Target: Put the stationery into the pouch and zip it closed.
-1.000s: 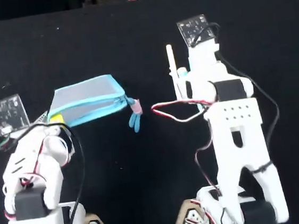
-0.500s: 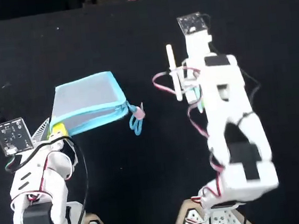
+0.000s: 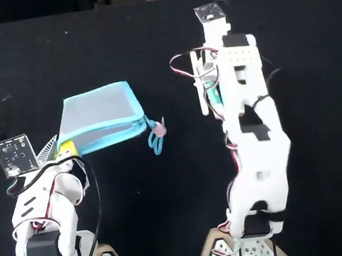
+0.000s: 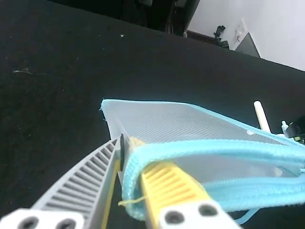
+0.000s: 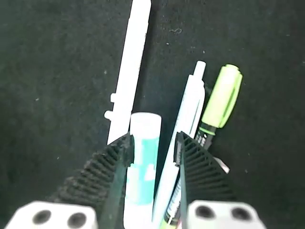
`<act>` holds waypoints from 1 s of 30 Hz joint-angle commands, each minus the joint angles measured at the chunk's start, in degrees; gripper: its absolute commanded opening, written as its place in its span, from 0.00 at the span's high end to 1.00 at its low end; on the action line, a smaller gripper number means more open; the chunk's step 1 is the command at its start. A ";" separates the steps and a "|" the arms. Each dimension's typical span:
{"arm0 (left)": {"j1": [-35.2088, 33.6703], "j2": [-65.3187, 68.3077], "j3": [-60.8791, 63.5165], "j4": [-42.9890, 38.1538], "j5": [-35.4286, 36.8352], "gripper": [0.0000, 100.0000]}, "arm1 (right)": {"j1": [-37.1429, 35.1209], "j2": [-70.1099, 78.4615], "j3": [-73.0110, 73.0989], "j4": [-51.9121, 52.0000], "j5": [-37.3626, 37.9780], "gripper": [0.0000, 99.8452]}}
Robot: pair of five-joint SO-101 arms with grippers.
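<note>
1. While the left gripper (image 4: 127, 151) sits at the lower left of the high view, its grey and yellow jaws are pressed onto the pouch's (image 3: 99, 114) blue rim, pinching that corner.
2. The pouch is held left of centre above the black table (image 3: 137, 217). Its mesh side faces up, and its right corner points toward the middle of the frame.
3. A pink and blue pull (image 3: 155, 136) hangs from that right corner.
4. The right arm stretches up the right half of the high view, and the right gripper (image 5: 152, 140) is down among the stationery at upper centre, well apart from the pouch.
5. Its jaws are spread and straddle a white and teal tube (image 5: 144, 143). One black finger touches the tube's side, and the other lies over a white pen (image 5: 190, 107) just beside it.
6. A long white stick (image 5: 129, 67) lies on the tube's other side, outside the jaws.
7. A green marker (image 5: 221, 95) lies against the pen, also outside the jaws.
</note>
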 commanded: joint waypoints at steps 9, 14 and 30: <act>0.13 -0.97 -0.66 0.35 0.26 0.97 | -2.55 17.63 -30.99 14.24 0.26 0.87; 0.13 -0.97 -0.57 0.35 0.26 0.97 | -2.20 24.57 -39.08 17.67 2.90 0.87; 0.13 -0.97 -0.57 0.35 0.26 0.97 | 0.44 33.71 -59.12 29.45 5.98 0.95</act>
